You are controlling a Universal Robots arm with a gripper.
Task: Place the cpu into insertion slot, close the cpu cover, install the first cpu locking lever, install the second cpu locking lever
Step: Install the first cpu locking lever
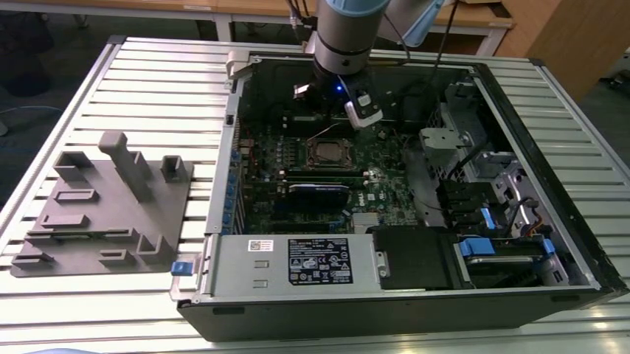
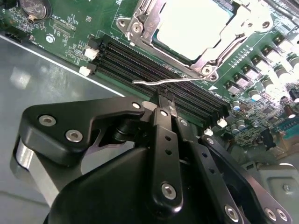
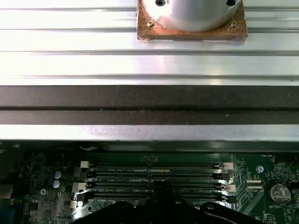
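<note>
Basically, the cpu [image 2: 191,23] sits in the insertion slot [image 1: 326,152] on the green board [image 2: 60,28]. The cpu cover [image 2: 136,25] is folded down around it, so seating looks done, but not closing. A thin wire lever [image 2: 154,82] juts free over the memory slots [image 2: 135,60], seemingly unlatched. The gripper [image 2: 164,103] has its fingers pressed together and empty, tips just beside that lever, probably to push rather than pinch.

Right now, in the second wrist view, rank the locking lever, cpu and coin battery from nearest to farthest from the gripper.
1. The locking lever: just ahead of the gripper, over the memory slots.
2. The cpu: beyond those slots.
3. The coin battery: farthest, near the edge of the board.
</note>
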